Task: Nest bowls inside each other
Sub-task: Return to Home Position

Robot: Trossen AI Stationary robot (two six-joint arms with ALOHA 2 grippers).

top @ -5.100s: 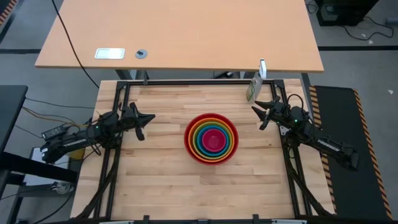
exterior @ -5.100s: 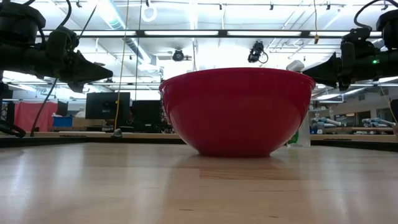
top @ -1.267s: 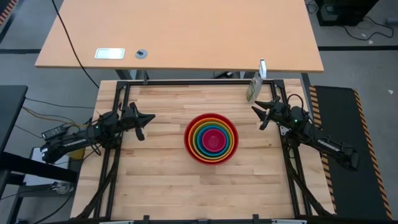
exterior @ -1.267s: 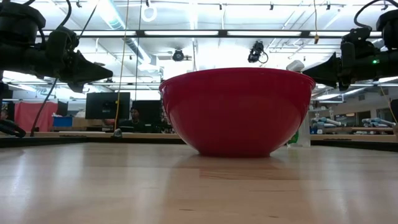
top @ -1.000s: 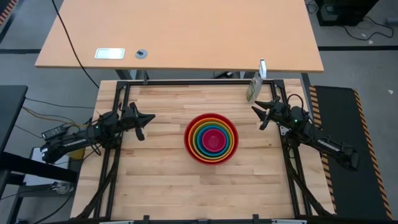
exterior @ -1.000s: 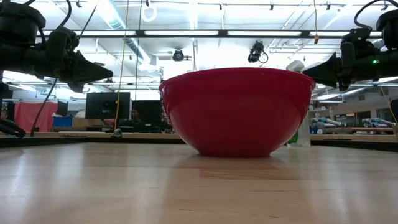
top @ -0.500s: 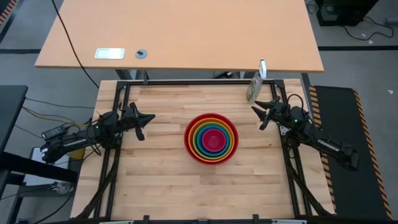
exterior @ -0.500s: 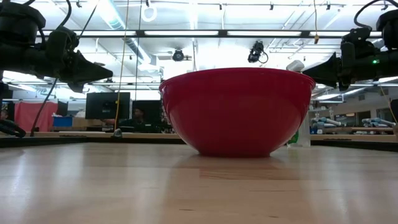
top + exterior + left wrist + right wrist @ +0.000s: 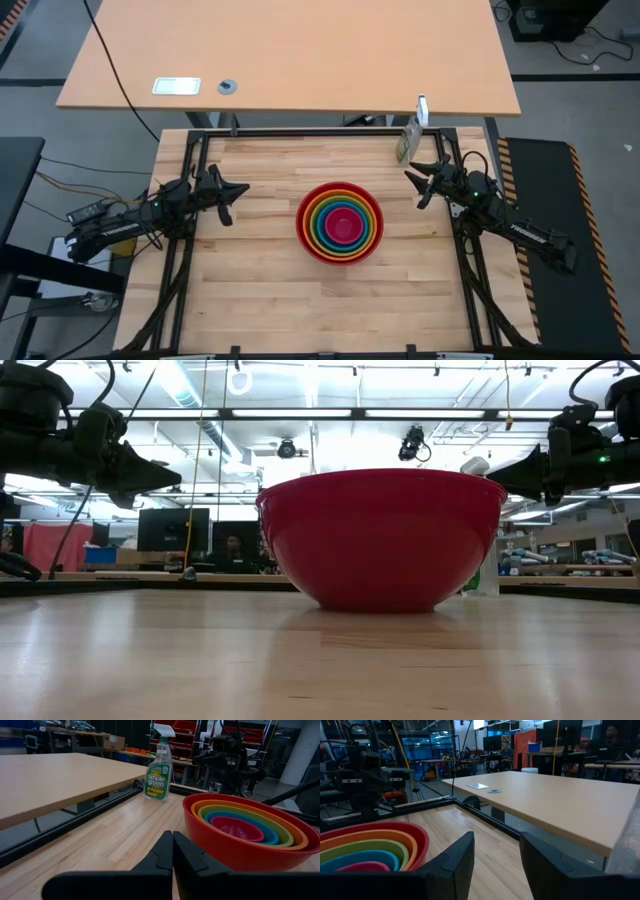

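The bowls sit nested in one stack at the table's middle: red bowl outermost on its base, then orange, lime green, blue and pink innermost. In the low view only the red bowl shows. My left gripper hovers shut at the table's left, level, pointing at the stack, apart from it. My right gripper hovers open at the table's right, also apart from the bowls; its fingers hold nothing.
A green spray bottle stands at the table's far right corner, close behind my right gripper. A light wooden desk lies beyond the far edge. Black frame rails run along the table's sides. People sit in the room behind.
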